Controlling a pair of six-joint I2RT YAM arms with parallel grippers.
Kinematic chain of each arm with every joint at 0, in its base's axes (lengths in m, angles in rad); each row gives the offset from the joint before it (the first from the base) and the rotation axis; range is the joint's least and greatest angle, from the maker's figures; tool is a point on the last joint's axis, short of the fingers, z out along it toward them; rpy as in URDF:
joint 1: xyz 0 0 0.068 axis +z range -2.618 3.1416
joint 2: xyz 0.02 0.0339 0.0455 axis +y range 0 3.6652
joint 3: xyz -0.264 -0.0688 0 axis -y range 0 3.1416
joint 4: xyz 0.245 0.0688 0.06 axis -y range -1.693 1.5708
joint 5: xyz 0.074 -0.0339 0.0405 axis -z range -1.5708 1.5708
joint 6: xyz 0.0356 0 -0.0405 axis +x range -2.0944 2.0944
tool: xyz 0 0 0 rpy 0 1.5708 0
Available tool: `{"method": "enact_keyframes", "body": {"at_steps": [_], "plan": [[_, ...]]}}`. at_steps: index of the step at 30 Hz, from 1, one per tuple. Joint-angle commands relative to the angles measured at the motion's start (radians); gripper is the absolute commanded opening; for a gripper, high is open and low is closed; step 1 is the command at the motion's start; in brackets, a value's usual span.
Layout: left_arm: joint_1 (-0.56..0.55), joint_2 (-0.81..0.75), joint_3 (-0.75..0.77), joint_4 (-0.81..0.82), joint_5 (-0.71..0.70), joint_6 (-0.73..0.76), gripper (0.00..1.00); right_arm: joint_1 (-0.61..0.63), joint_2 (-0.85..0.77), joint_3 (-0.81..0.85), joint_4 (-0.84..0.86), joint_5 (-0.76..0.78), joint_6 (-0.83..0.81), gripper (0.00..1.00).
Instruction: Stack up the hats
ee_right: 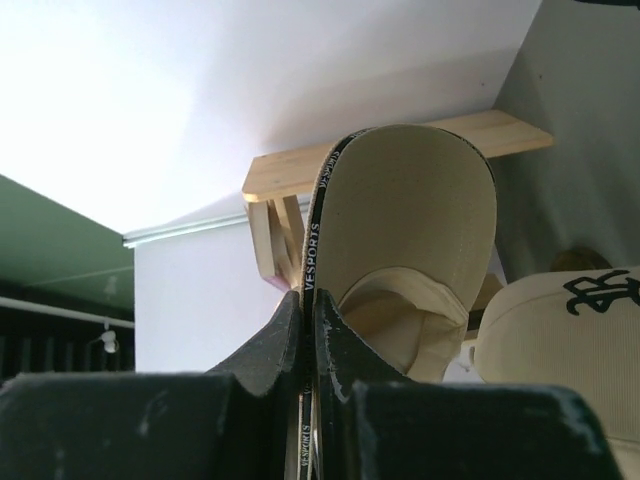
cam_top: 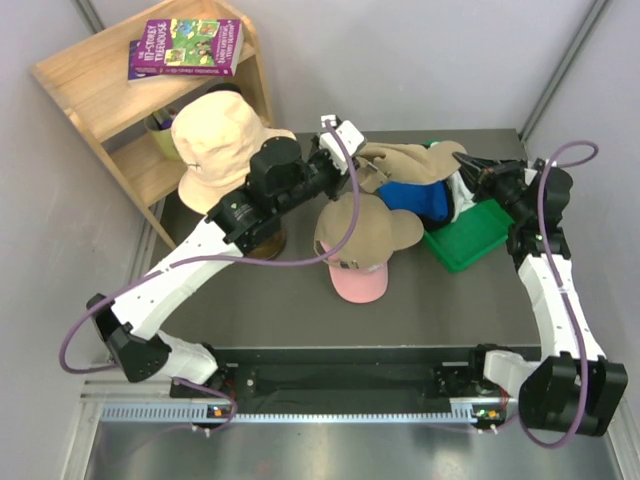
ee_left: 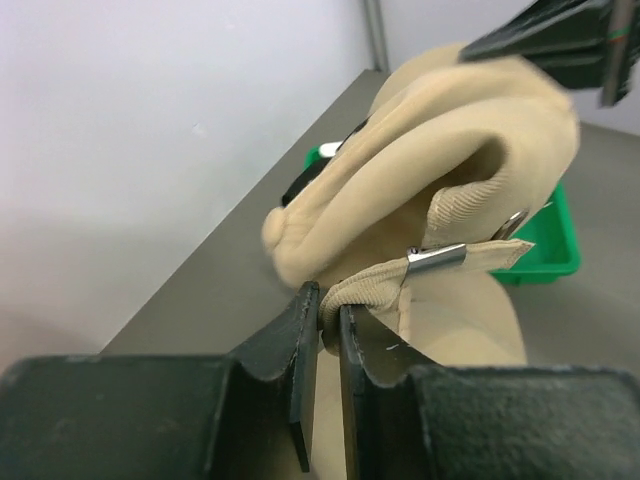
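Right end effector, shelf beyond cap

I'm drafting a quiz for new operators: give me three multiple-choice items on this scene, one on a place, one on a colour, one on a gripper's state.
1. The purple book lies: A) on the wooden shelf's top; B) on the floor; C) in a drawer.
2. The cap under the khaki cap mid-table is: A) blue; B) black; C) pink.
3. The left gripper is: A) wide open, empty; B) closed on the tan cap's strap; C) gripping the book.
Answers: 1 A, it rests on the shelf's top board; 2 C, the pink cap's brim pokes out beneath; 3 B, the strap sits pinched between its fingers.
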Motion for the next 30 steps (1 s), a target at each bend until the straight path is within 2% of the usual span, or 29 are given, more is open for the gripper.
{"method": "enact_keyframes", "body": {"at_steps": [1, 5, 9, 10, 11, 12, 14, 16, 19, 23, 26, 30], "plan": [[0.001, -0.058, -0.039, -0.002, -0.116, 0.056, 0.19, -0.008, -0.050, 0.043, -0.019, 0.038, -0.080, 0.00], [0.001, -0.081, -0.084, -0.039, -0.156, 0.038, 0.24, 0.015, -0.041, 0.016, 0.018, 0.053, -0.186, 0.00], [0.001, -0.118, -0.105, -0.083, -0.156, 0.004, 0.29, 0.066, -0.049, -0.143, 0.344, 0.106, -0.110, 0.00], [0.001, -0.124, -0.105, -0.109, -0.148, -0.014, 0.35, 0.070, -0.046, -0.159, 0.383, 0.123, -0.096, 0.00], [0.001, -0.129, -0.102, -0.122, -0.142, -0.025, 0.53, 0.087, -0.038, -0.179, 0.438, 0.139, -0.084, 0.00], [0.001, -0.139, -0.099, -0.135, -0.112, -0.039, 0.63, 0.093, -0.025, -0.202, 0.520, 0.154, -0.058, 0.00], [0.001, -0.153, -0.095, -0.171, -0.069, -0.085, 0.83, 0.107, -0.011, -0.208, 0.581, 0.189, -0.045, 0.00], [0.001, -0.179, -0.092, -0.191, 0.005, -0.131, 0.89, 0.115, 0.015, -0.202, 0.661, 0.209, -0.027, 0.00], [0.001, -0.204, -0.069, -0.241, 0.027, -0.169, 0.95, 0.115, 0.038, -0.179, 0.734, 0.231, -0.008, 0.00], [0.003, -0.236, -0.023, -0.277, -0.033, -0.174, 0.98, 0.115, 0.051, -0.141, 0.765, 0.242, -0.001, 0.00], [0.003, -0.230, 0.011, -0.237, -0.158, -0.183, 0.99, 0.168, 0.058, -0.110, 0.765, 0.242, -0.004, 0.00], [0.006, -0.187, 0.085, -0.141, -0.208, -0.241, 0.99, 0.238, 0.055, -0.102, 0.759, 0.274, -0.044, 0.00]]}}
